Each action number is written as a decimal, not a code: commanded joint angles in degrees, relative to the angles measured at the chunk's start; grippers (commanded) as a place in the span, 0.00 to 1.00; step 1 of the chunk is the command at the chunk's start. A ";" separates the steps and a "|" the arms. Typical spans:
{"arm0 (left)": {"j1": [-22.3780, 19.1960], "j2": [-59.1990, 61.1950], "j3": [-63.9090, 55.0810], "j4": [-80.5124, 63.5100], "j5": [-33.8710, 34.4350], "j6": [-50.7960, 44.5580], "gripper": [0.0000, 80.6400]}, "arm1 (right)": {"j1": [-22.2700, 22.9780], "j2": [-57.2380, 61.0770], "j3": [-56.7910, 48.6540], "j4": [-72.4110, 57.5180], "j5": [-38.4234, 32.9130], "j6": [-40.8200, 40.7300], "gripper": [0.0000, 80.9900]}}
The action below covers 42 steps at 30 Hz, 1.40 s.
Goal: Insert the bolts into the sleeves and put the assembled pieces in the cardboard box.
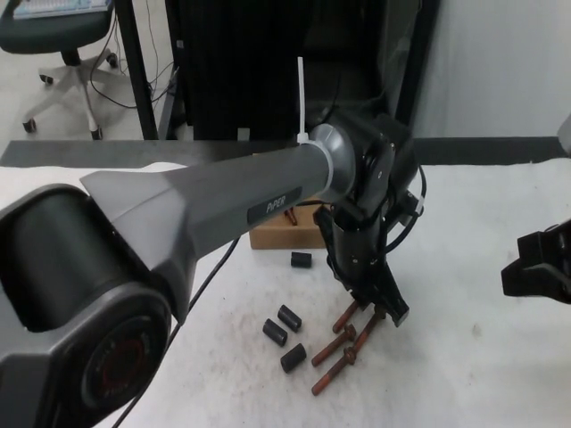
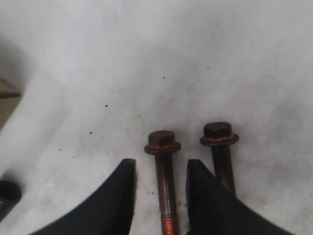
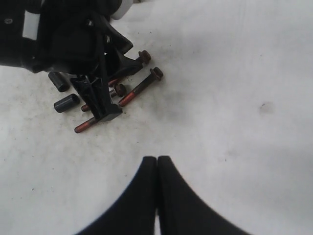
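You have the white counter [image 1: 464,357] across the lower frame of the high view. The grey left arm [image 1: 205,205] sweeps from lower left to centre, covering part of the brown cardboard box [image 1: 272,236] just behind it. The left jaws are spread apart and straddle the shank of one rusty copper-coloured hex bolt [image 2: 164,161]. The right jaws, at the right edge, are pressed together on nothing. The other bolts [image 1: 332,346] lie beside the straddled one, and four short black cylindrical sleeves [image 1: 289,317] lie just left of them.

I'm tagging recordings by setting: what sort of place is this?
Probably a robotics lab or workshop: a robot arm over a white bench strewn with bolts and sleeves, and an office chair on the floor behind.
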 commanded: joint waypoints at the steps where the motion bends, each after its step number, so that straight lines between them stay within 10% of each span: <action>1: 0.22 -0.67 -0.69 -0.71 -1.11 0.39 0.41 | -0.21 -0.49 0.07 -0.37 -0.62 -0.03 0.01; 42: 0.22 3.58 -0.25 0.60 0.45 -1.36 0.41 | -0.21 -0.49 0.07 -1.88 -0.62 -0.03 0.01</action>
